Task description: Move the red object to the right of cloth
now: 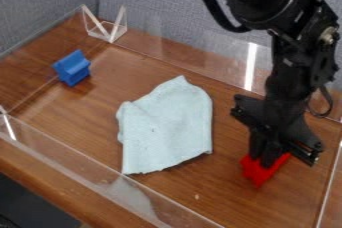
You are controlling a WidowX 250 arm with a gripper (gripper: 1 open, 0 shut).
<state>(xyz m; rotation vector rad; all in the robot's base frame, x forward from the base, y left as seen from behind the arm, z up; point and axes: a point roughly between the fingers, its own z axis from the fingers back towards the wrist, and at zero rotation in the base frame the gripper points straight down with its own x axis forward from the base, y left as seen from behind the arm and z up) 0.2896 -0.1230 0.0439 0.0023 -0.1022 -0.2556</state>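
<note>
Robot arm: matte black throughout, bulky and angular, built of stacked blocky segments. Thick black cable, smooth and curved, at the upper part. Narrow, dark, jointed-looking parts at the lower end. Small pale spots on the housing; markings too blurred to read.
</note>
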